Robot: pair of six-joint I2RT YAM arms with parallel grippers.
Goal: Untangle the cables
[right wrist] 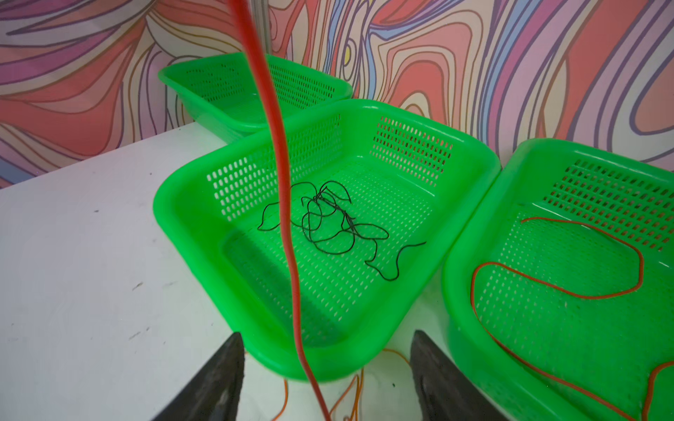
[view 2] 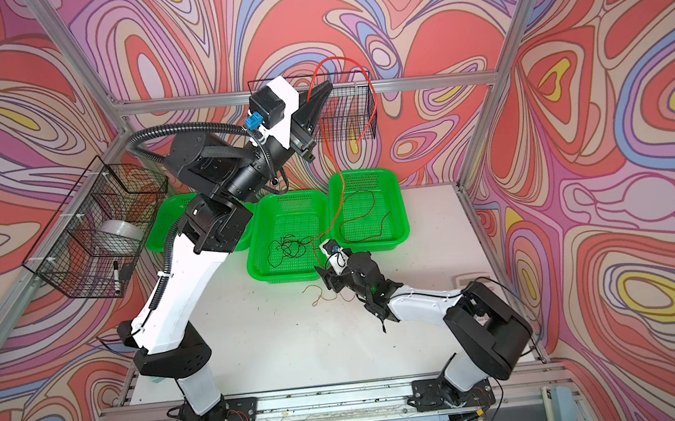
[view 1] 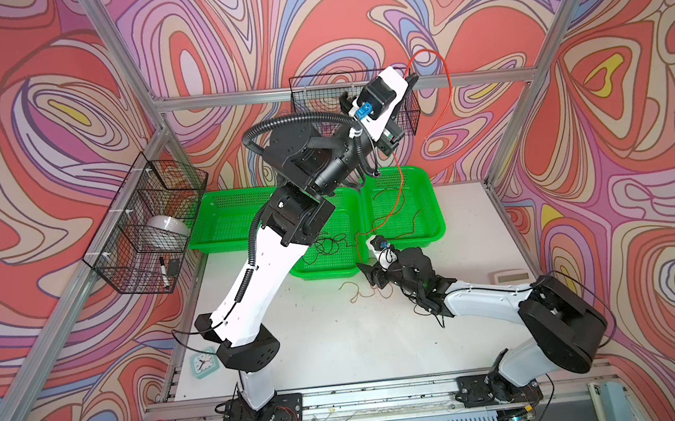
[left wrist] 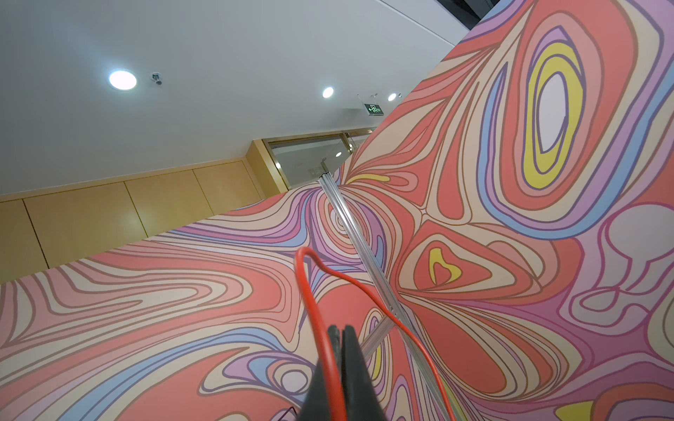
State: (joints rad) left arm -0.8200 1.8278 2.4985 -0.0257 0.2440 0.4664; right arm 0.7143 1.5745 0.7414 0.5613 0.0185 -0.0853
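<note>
Swirl-patterned walls (view 1: pixel 48 120) enclose a white table (view 1: pixel 339 344) with three green baskets along its back. The left basket (view 1: pixel 224 225) holds no cable. The left gripper (view 2: pixel 329 84) is raised high in front of the back wall, its jaws pressed shut on the red cable (view 2: pixel 371 92). The cable arches above the tips, one end hanging free and the other strand dropping toward the table. The black cable (right wrist: pixel 328 218) lies in a loose knot on the floor of the middle basket (right wrist: pixel 175 204). Just before that basket, the right gripper (right wrist: pixel 326 337) sits low with its jaws wide apart. The red strand passes between them ungripped. The orange-brown cable (view 2: pixel 318 296) lies on the table beneath it. A reddish loop (right wrist: pixel 547 288) rests in the right basket (right wrist: pixel 470 255).
</note>
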